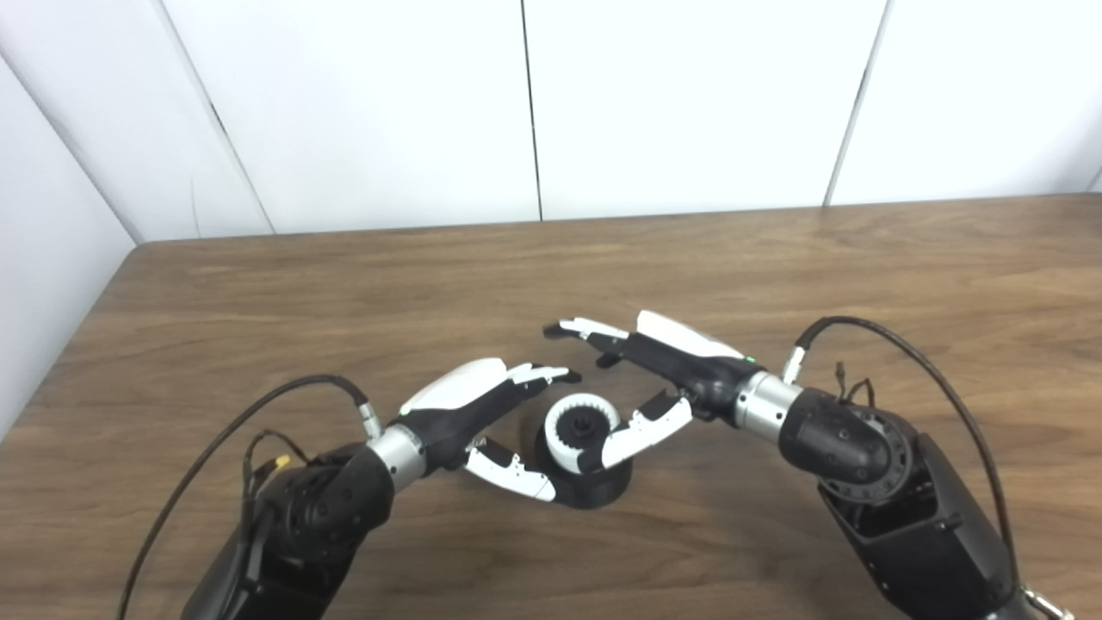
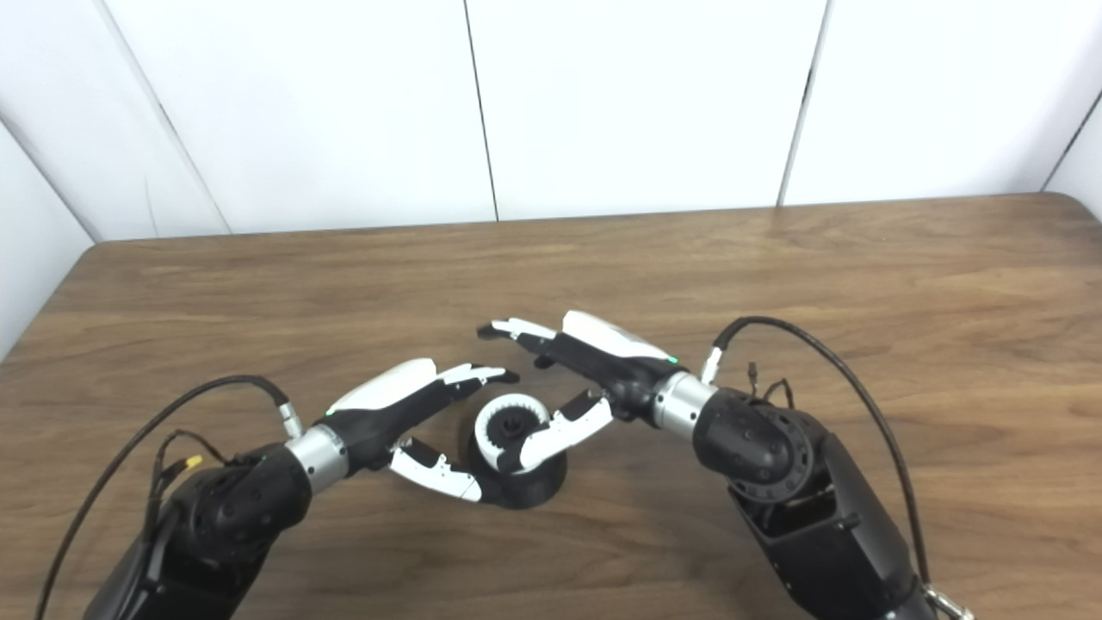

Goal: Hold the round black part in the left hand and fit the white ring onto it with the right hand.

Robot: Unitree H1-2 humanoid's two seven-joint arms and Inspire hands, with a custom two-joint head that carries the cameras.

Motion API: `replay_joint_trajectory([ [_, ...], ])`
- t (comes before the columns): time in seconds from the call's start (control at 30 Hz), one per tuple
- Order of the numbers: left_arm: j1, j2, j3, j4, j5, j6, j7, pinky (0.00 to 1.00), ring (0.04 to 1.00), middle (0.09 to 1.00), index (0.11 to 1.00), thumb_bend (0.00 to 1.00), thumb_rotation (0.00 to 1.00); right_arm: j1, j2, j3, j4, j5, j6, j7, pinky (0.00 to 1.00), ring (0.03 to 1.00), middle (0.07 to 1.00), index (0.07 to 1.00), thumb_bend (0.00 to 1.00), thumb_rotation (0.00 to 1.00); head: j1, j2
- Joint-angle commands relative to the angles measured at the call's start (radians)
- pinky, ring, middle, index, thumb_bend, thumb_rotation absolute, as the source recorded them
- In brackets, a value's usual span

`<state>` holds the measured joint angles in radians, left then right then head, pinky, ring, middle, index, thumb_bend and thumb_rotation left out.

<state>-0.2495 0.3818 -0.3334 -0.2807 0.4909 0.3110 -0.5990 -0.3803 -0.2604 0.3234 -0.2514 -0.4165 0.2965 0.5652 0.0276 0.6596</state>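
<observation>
Bright, even light from overhead fills both views, and the white wall (image 1: pixel 689 103) is nearly washed out. The table (image 1: pixel 775 267) shows a soft sheen along its far edge, with only faint shadows under the arms. Both pictures are slightly soft, with edges blurred.

The right hand's white-and-black thumb (image 1: pixel 641 433) lies across the front of the toothed white plastic ring (image 1: pixel 578 429), hiding that part and whether it presses the ring. The left hand's thumb (image 1: pixel 510 472) covers the left edge of the round black plastic base (image 1: pixel 594 486); contact there cannot be told. The brown wooden counter (image 1: pixel 775 258) is cut off at the pictures' bottom and side edges, as are both arms.
</observation>
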Motion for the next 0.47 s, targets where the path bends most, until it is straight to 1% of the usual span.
replay_joint_trajectory([
  [0.0,0.017,0.003,0.049,-0.013,-0.049,0.026,0.027,0.86,0.949,0.954,0.964,0.95,0.55,-0.003,0.012,-0.036,-0.012,0.035,-0.012,-0.047,0.85,0.94,0.967,0.938,0.89,0.66,-0.001,-0.001],
  [0.03,0.025,-0.003,0.065,-0.016,-0.062,0.029,0.04,0.85,0.941,0.953,0.964,0.94,0.59,0.004,0.015,-0.046,-0.012,0.044,-0.006,-0.054,0.86,0.939,0.965,0.937,0.85,0.69,-0.001,-0.001],
  [0.07,0.034,-0.009,0.082,-0.02,-0.073,0.032,0.053,0.85,0.937,0.954,0.967,0.91,0.65,0.011,0.019,-0.056,-0.013,0.052,0.002,-0.063,0.86,0.935,0.961,0.933,0.81,0.73,-0.002,0.002],
  [0.13,0.053,-0.025,0.126,-0.032,-0.11,0.042,0.085,0.86,0.942,0.971,0.985,0.84,0.83,0.031,0.034,-0.088,-0.013,0.077,0.02,-0.088,0.87,0.924,0.945,0.919,0.74,0.82,-0.003,-0.002],
  [0.2,0.075,-0.046,0.171,-0.049,-0.137,0.053,0.123,0.9,0.958,0.979,0.99,0.79,0.95,0.051,0.05,-0.118,-0.016,0.1,0.034,-0.115,0.87,0.92,0.938,0.912,0.68,0.89,0.001,-0.007],
  [0.23,0.087,-0.062,0.196,-0.054,-0.148,0.055,0.148,0.91,0.961,0.975,0.987,0.77,0.97,0.061,0.059,-0.135,-0.016,0.115,0.037,-0.127,0.87,0.921,0.938,0.911,0.65,0.93,0.002,-0.007],
  [0.3,0.109,-0.104,0.253,-0.048,-0.199,0.032,0.199,0.93,0.962,0.965,0.98,0.75,0.99,0.081,0.081,-0.17,-0.022,0.151,0.059,-0.15,0.87,0.922,0.935,0.913,0.62,0.98,0.006,-0.009],
  [0.37,0.126,-0.153,0.312,-0.025,-0.265,-0.007,0.248,0.93,0.954,0.956,0.967,0.72,1.0,0.101,0.103,-0.212,-0.026,0.213,0.059,-0.163,0.88,0.931,0.946,0.928,0.53,1.0,0.013,-0.013],
  [0.43,0.137,-0.185,0.347,-0.006,-0.307,-0.035,0.286,0.93,0.948,0.951,0.962,0.73,1.0,0.114,0.117,-0.238,-0.025,0.251,0.048,-0.184,0.87,0.929,0.949,0.933,0.49,1.0,0.014,-0.018],
])
